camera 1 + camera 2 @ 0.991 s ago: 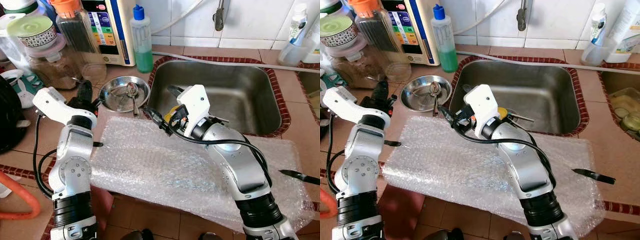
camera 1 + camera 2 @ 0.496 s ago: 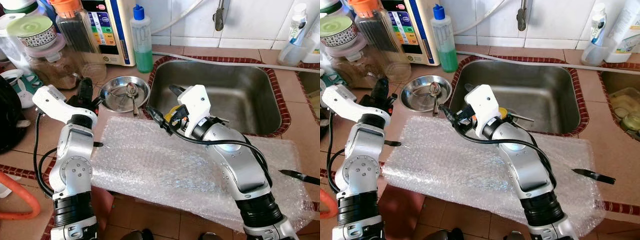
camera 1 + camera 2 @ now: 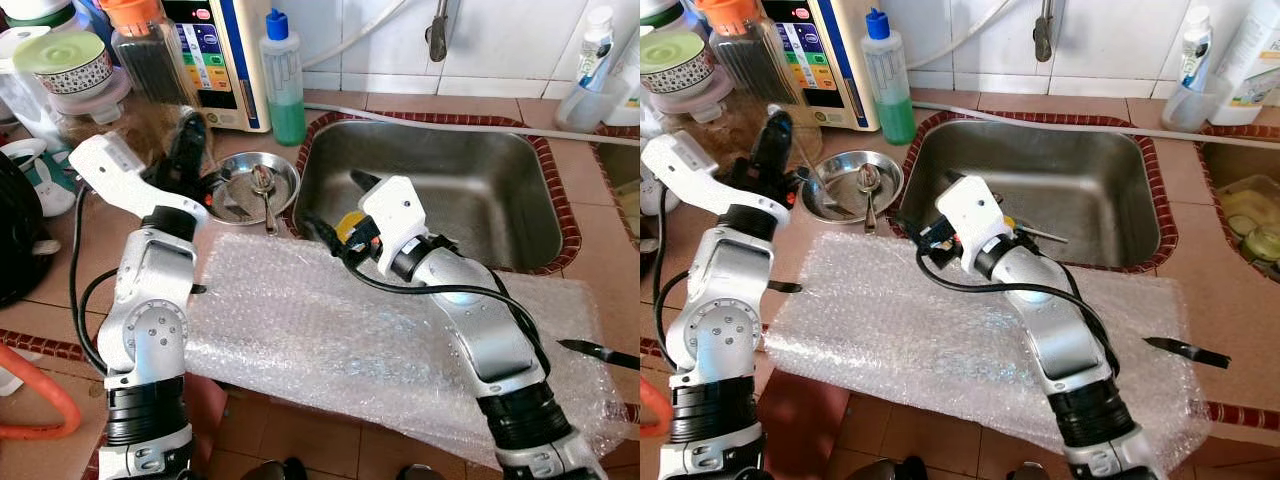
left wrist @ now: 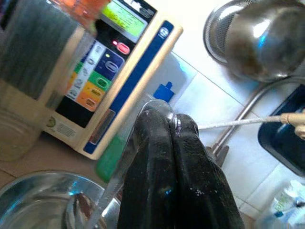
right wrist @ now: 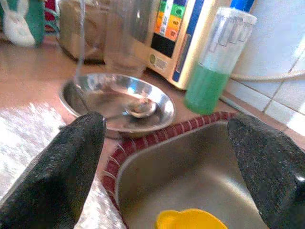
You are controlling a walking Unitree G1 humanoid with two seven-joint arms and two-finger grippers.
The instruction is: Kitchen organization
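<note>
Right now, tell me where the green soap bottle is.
The green soap bottle stands at the back of the counter, between the water purifier on its left and the sink on its right, behind the steel dish.

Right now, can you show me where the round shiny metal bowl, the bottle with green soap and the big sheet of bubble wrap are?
Round shiny metal bowl (image 3: 250, 187), left eye view, on its inner bottom.
Bottle with green soap (image 3: 286, 90), left eye view, on its body.
Sheet of bubble wrap (image 3: 910, 330), right eye view, on a bare middle part.

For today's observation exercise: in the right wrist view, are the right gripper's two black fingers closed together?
No. The right gripper has its fingers spread wide, with the steel bowl and sink visible between them.
</note>
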